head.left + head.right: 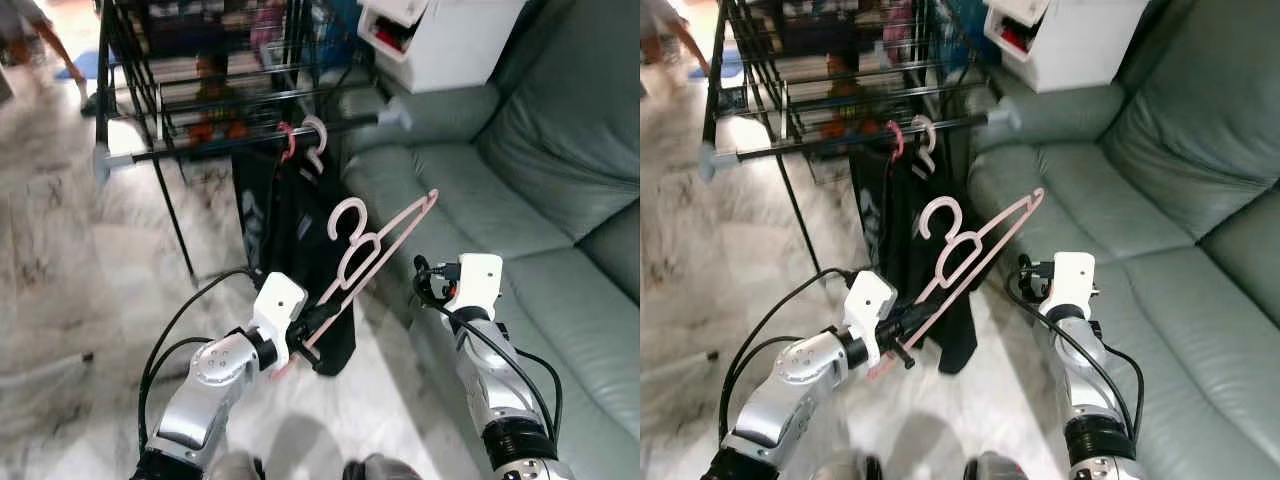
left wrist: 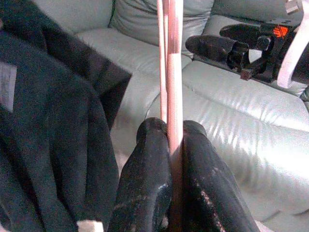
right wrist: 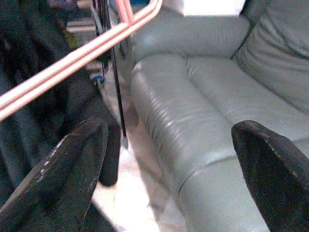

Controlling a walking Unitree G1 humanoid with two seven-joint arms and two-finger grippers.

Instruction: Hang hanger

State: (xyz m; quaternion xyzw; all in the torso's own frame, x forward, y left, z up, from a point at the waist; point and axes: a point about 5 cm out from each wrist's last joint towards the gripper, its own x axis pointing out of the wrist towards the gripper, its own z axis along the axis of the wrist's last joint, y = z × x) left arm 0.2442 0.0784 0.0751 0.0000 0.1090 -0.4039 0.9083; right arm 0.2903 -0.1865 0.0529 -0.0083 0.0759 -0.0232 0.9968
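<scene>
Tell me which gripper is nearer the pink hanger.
Left. The left gripper is shut on the pink hanger at its lower end. The right gripper is open beside it, toward the sofa, not touching.

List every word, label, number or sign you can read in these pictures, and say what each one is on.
None can be read.
Pale print on the black garment hanging from the rack rail: too blurred.
White tag on the dark cloth in the left wrist view: too blurred.
</scene>
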